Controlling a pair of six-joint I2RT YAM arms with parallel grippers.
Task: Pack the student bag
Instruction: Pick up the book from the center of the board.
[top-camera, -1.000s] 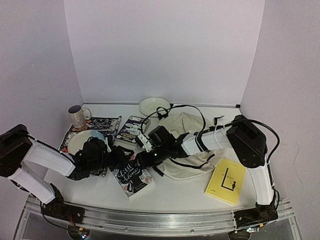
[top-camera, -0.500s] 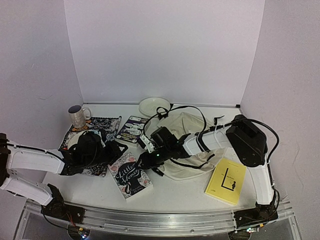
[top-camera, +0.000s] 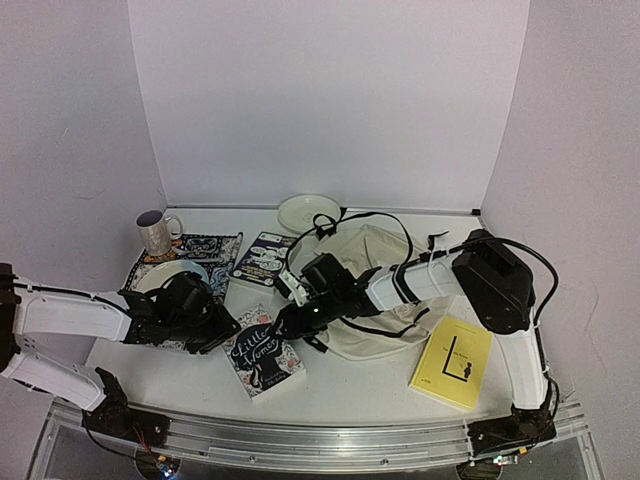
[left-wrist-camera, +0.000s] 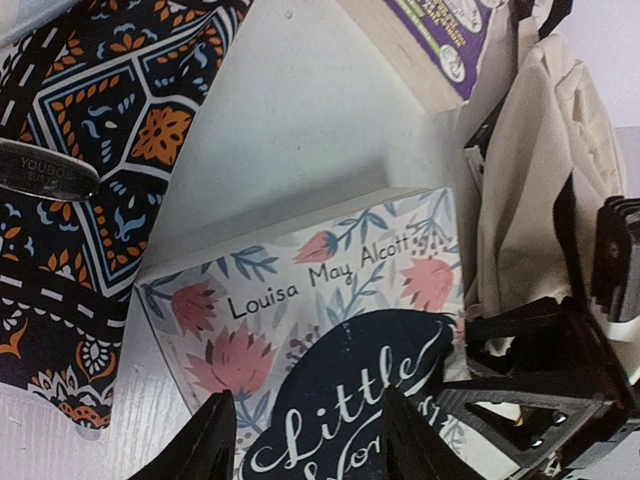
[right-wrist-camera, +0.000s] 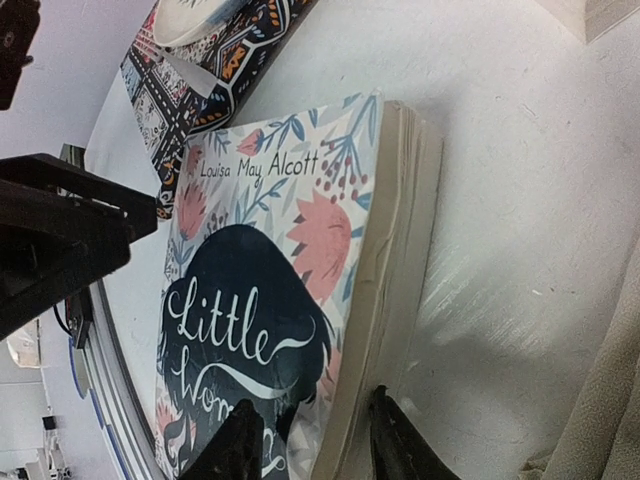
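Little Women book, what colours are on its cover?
The book has pink flowers, blue leaves, and a dark patch with white writing. Best in the left wrist view.

White table (top-camera: 350, 385): bag (top-camera: 372, 246), books (top-camera: 265, 360), placemat (top-camera: 207, 246), perhaps bowl (top-camera: 308, 212)

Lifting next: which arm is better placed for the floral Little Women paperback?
Likely right. Right end effector straddles the floral paperback's page edge beside the cream fabric backpack; left end effector hovers farther off.

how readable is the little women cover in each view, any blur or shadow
Left wrist: the book reads sharp, evenly lit. Right wrist: cover readable but steeply foreshortened, a soft shadow on the table beside its pages. Top external: title small and slightly soft, still legible.
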